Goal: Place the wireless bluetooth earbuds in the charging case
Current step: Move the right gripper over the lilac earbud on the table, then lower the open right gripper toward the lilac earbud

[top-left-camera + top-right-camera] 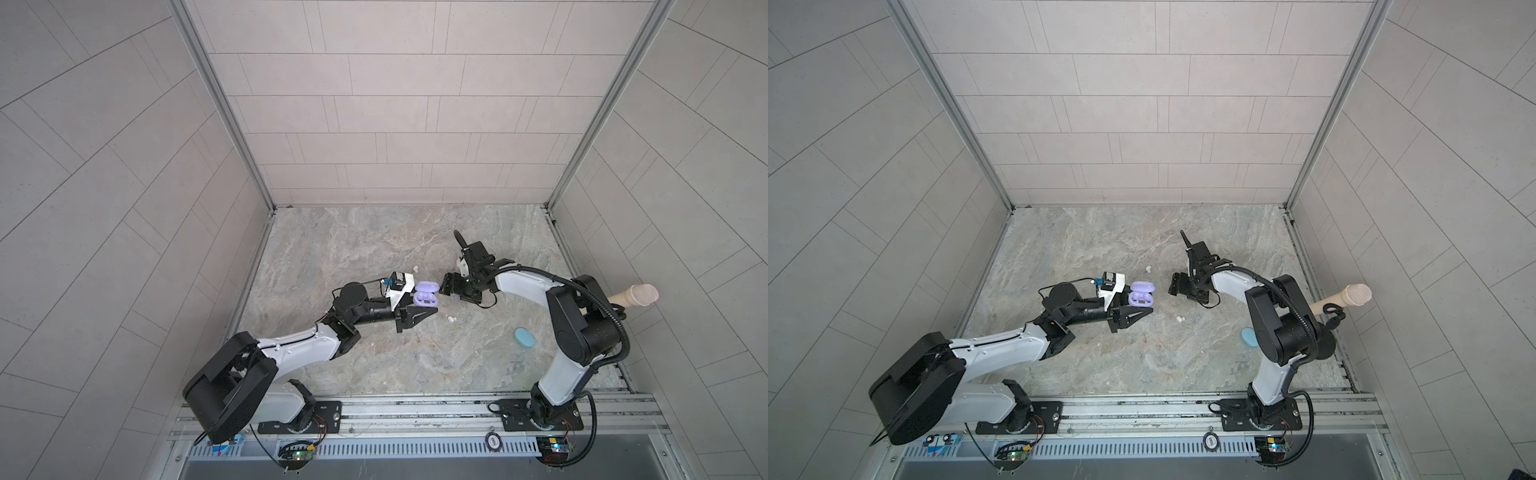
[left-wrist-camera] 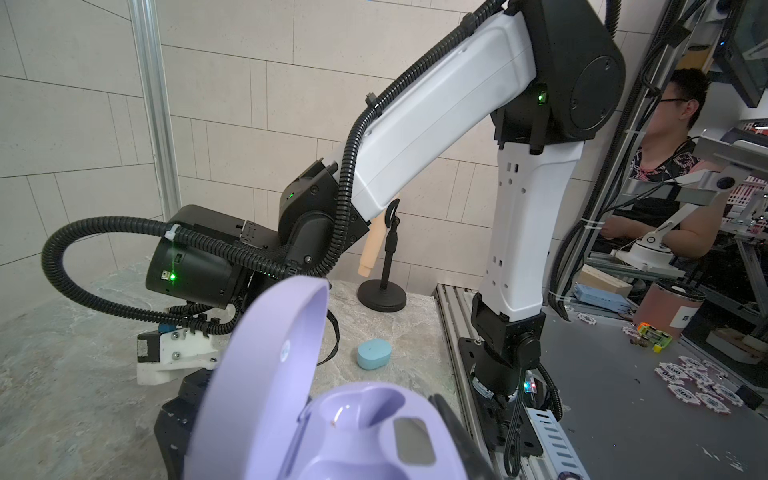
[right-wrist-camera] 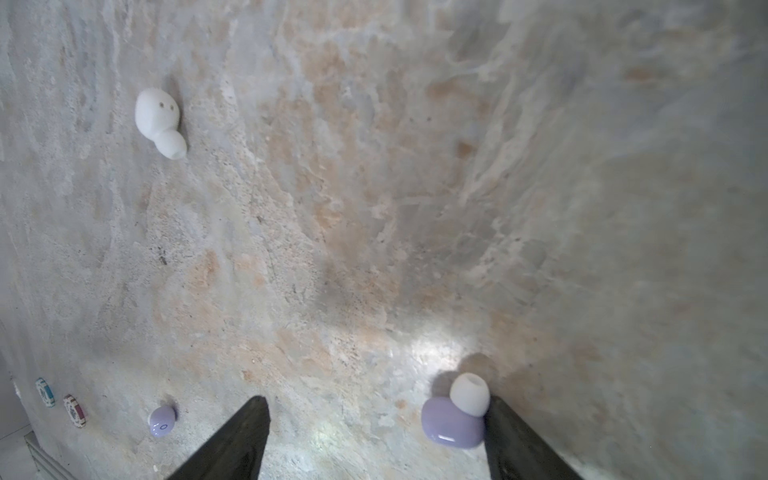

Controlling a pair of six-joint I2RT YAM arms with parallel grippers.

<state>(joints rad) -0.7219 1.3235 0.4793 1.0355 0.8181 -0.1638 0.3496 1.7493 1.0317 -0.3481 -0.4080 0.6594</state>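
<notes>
My left gripper (image 1: 422, 305) is shut on the lilac charging case (image 1: 426, 295) (image 1: 1140, 296), held just above the table with its lid (image 2: 266, 374) swung open. The one socket (image 2: 361, 409) seen whole in the left wrist view holds nothing. My right gripper (image 3: 376, 419) (image 1: 451, 286) points down at the table just right of the case, jaws open. A lilac earbud (image 3: 451, 422) with a white tip lies on the table between the fingers, against one finger (image 3: 511, 436). A second lilac earbud (image 3: 162, 420) lies outside the other finger. White earbuds (image 1: 415, 270) (image 1: 450, 319) lie nearby.
A closed light blue case (image 1: 524, 336) (image 2: 374, 353) lies at the right front, near the right arm. A microphone on a stand (image 1: 636, 296) stands at the table's right edge. Walls close the back and both sides. Two poker chips (image 3: 45, 392) lie at the table's edge.
</notes>
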